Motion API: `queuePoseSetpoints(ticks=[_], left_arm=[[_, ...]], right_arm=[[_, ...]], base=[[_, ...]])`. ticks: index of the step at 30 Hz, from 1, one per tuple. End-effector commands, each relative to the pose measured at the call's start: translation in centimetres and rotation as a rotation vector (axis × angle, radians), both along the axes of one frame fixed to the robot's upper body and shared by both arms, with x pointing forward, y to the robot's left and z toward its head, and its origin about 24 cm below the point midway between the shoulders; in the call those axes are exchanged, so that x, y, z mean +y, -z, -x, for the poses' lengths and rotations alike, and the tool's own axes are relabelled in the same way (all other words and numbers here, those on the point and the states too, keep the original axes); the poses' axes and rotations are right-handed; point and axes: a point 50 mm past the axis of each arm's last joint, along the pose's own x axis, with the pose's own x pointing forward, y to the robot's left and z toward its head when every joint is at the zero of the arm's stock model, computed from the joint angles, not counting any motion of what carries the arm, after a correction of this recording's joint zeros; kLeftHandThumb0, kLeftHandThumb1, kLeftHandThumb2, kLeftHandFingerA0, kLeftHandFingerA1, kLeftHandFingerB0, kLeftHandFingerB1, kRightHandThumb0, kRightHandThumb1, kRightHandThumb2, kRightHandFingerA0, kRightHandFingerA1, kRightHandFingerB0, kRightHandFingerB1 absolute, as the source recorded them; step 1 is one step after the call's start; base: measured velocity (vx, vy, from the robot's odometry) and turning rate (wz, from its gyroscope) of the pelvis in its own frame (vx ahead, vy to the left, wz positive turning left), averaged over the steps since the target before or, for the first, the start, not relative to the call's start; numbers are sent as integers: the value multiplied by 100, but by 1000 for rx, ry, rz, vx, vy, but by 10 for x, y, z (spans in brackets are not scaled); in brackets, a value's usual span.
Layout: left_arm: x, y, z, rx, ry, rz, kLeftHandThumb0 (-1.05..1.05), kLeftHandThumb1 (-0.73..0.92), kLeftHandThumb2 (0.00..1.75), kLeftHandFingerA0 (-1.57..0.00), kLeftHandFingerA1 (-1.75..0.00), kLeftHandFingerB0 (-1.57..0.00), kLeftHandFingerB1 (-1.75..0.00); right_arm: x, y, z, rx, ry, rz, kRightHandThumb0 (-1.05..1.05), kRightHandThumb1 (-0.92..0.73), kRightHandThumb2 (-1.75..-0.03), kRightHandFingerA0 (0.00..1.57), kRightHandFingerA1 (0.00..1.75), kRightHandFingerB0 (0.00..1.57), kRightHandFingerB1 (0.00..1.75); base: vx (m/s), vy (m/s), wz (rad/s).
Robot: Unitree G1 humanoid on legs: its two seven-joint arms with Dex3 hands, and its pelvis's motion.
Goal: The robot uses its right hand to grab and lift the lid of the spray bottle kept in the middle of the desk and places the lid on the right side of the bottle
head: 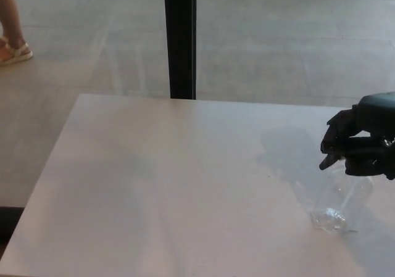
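Standing upright near the right edge of the smooth pale desk (154, 184), the spray bottle (338, 206) was clear, rounded plastic, its black trigger lid (345, 155) clamped in the glossy black right hand (364, 140), fingers wrapped over it from above.

The spray bottle (338, 203) stands on the table (173, 190) near its right edge, toward the front. My right robot hand (361, 142) sits on top of it, wrapped around its lid (336, 157). Behind the table a post (180, 39) rises; a person's foot (13, 50) is far back left on the floor
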Motion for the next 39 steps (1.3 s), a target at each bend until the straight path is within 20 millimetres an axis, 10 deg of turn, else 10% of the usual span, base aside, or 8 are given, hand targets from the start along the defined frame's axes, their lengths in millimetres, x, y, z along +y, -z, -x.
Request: queuePoseSetpoints(ticks=[1, 18, 20, 22, 24, 30, 32, 39], left_arm=[[8, -6, 7, 0, -1, -40, -85, 83, 65, -61, -55, -43, -41], [8, -5, 9, 4, 12, -40, -87, 83, 65, -58, -53, -43, -40], [8, -5, 9, 6, 11, -40, -85, 84, 65, -59, -52, -42, -40], [8, -5, 9, 7, 12, -41, -87, 84, 65, -60, -52, -43, -40], [9, -5, 9, 3, 6, -36, -88, 83, 65, -59, -53, -43, -40], [9, -6, 9, -3, 2, -37, -86, 84, 65, -60, -53, -43, -40], [9, -6, 10, -2, 9, -41, -90, 84, 65, -59, -53, -43, -40], [10, -6, 11, -1, 6, -49, -85, 87, 66, -59, -53, -44, -40]], right_arm=[[0, -3, 8, -387, -74, 329, -29, -63, -60, 84, 169, 77, 46], [-9, 7, 8, -655, -173, 201, -37, -64, -59, 81, 173, 87, 82], [-10, 4, 8, -646, -157, 151, -35, -45, -92, 118, 133, 82, 88], [-11, 0, 8, -660, -145, 106, -37, -41, -89, 122, 136, 82, 82], [-12, -5, 7, -684, -140, 54, -32, -60, -64, 99, 174, 91, 78], [-16, -21, 3, -678, -80, -167, -20, -53, -95, 119, 163, 84, 122], [-19, -29, 3, -658, -52, -217, -20, -57, -106, 95, 175, 76, 134], [-31, -64, 1, -688, 13, -303, -22, -58, -106, 90, 175, 78, 132]], base=[[0, 0, 0], [0, 0, 0], [0, 0, 0], [0, 0, 0], [0, 0, 0], [0, 0, 0], [0, 0, 0], [0, 0, 0]])
